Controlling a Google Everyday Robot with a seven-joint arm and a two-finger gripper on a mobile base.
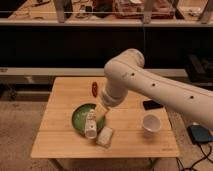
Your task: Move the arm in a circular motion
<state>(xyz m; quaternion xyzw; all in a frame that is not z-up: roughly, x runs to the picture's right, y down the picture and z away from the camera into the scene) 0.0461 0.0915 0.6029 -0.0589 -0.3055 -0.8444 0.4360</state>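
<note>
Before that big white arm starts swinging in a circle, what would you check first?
1. Gripper hangs over the green bowl; clearance: cannot tell.
2. White cup stands apart from the arm: ok.
3. Small red thing lies beside the arm's wrist; clearance: cannot tell.
4. Pale packet lies well below the gripper: ok.
5. Dark flat thing lies under the forearm; height gap: cannot tell.

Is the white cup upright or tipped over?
Upright: the white cup shows its open rim facing up. The end effector hangs over the green bowl.
</note>
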